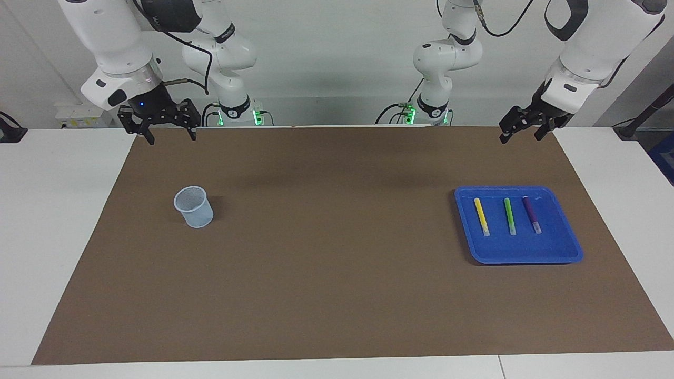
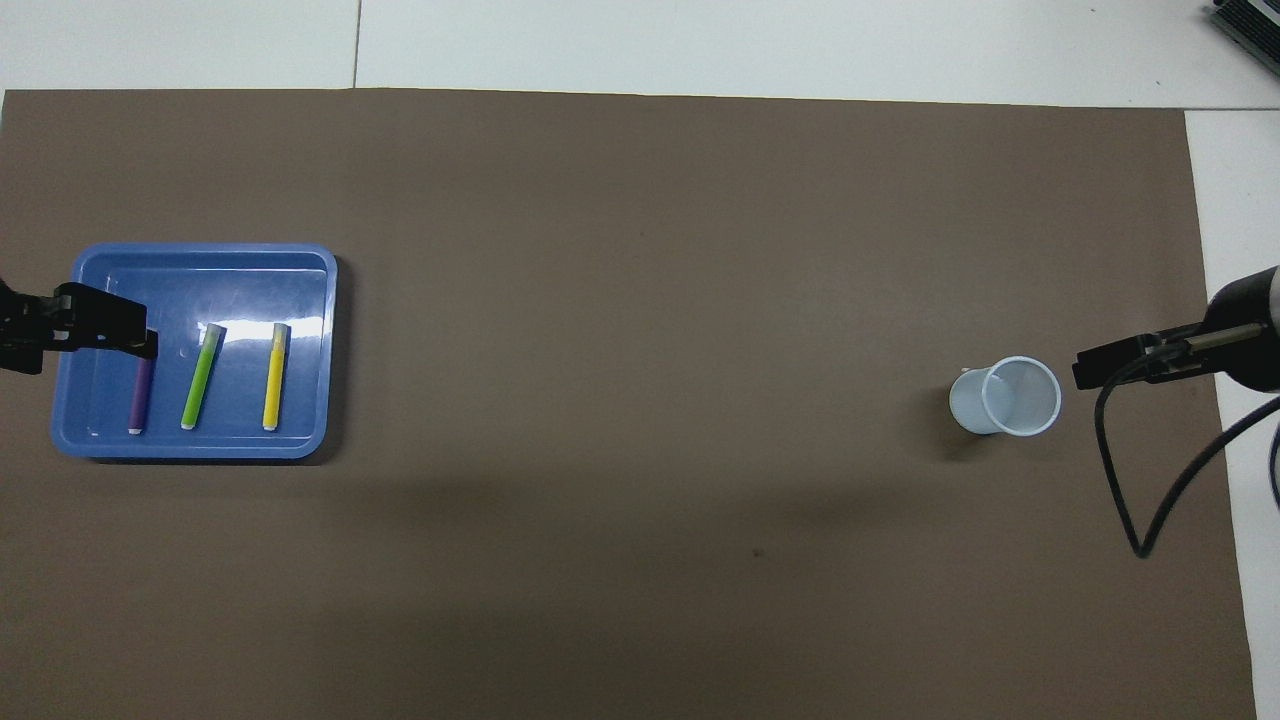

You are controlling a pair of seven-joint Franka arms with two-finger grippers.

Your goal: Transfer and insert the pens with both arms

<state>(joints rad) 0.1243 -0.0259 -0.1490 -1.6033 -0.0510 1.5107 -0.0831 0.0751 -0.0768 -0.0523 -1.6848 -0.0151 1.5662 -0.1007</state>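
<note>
Waiting at upper frame corners in the facing view, the left tool (image 1: pixel 522 131) and right tool (image 1: pixel 169 125) are seen spread, nothing held; no pen is grasped yet. Overhead, the yellow pen (image 2: pixel 274 376), green pen (image 2: pixel 202 377) and purple pen (image 2: pixel 140 396) are seen in the blue tray (image 2: pixel 200 445) at left, the cup (image 2: pixel 1005 397) at right; a descent by the left tool is called for.

On the brown mat (image 1: pixel 337 247) a blue tray (image 1: pixel 568 250) holds my yellow pen (image 1: pixel 482 216), green pen (image 1: pixel 509 216) and purple pen (image 1: pixel 531 214) side by side. My left pincer (image 1: pixel 526 130) hangs open above the tray. My right pincer (image 1: pixel 169 132) hangs open too, well apart from the tray, with a pale mesh cup (image 1: pixel 194 207) at that end.
</note>
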